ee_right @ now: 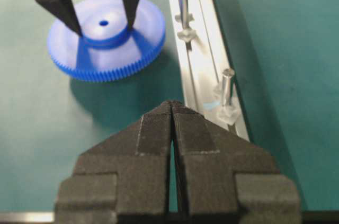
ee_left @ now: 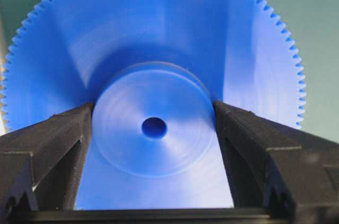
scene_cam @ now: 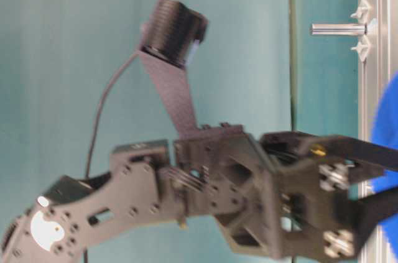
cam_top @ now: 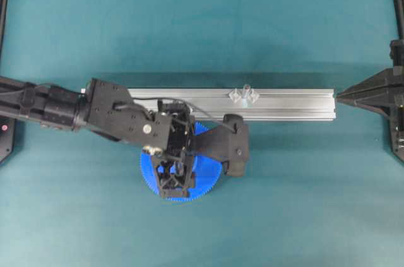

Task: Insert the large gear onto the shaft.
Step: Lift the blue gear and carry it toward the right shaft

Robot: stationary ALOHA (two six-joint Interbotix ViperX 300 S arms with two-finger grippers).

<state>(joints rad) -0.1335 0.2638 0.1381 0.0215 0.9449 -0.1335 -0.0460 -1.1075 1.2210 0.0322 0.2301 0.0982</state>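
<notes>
The large gear (cam_top: 207, 175) is bright blue and lies flat below the rail, mostly under my left arm. In the left wrist view, the gear (ee_left: 153, 49) fills the frame, and my left gripper (ee_left: 153, 121) has both fingers pressed against the sides of its raised hub. The right wrist view shows the same grip (ee_right: 103, 25). I cannot tell whether the gear is off the cloth. The shaft (cam_top: 245, 92) stands upright on the rail between two clear feet, up and to the right of the gear. It also shows in the right wrist view (ee_right: 228, 82). My right gripper (cam_top: 339, 96) is shut and empty at the rail's right end.
A long aluminium rail (cam_top: 290, 106) runs across the middle of the green cloth. A second pin with clear feet (ee_right: 183, 9) stands further along the rail, close to the gear. Dark frame posts (cam_top: 396, 2) stand at the side edges.
</notes>
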